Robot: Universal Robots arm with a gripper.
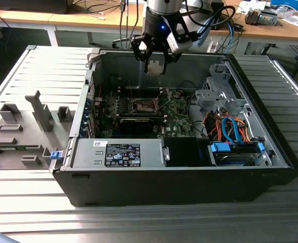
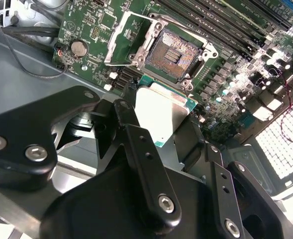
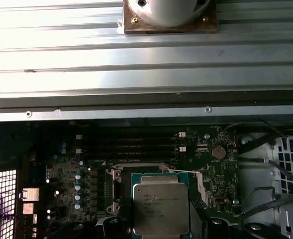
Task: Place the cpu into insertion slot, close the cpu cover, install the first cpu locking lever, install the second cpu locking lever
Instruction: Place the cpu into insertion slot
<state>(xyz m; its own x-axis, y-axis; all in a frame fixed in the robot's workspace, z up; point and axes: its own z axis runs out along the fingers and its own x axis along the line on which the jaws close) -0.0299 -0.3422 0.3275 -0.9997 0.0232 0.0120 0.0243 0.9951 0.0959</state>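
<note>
My gripper [image 1: 154,68] hangs above the open computer case, shut on the cpu [image 1: 154,67], a flat square chip with a silver-grey top. In both wrist views the cpu [image 2: 161,110] [image 3: 160,209] sits between the black fingers [image 2: 136,134], held above the motherboard. The insertion slot [image 2: 178,53] [image 1: 144,105] lies open and empty on the green board, just beyond the chip's edge. The cpu cover [image 2: 128,39] is swung up beside the slot. In the first wrist view the chip hides most of the slot, whose silver rim [image 3: 117,174] shows beside it.
Long memory slots [image 2: 216,22] run beside the socket, with a coin battery [image 2: 79,48] on the other side. A black graphics card [image 1: 138,123] lies below the socket in the exterior view. The power supply [image 1: 119,153], a drive cage with blue cables [image 1: 229,132] and a grey fixture tray [image 1: 22,132] surround the area.
</note>
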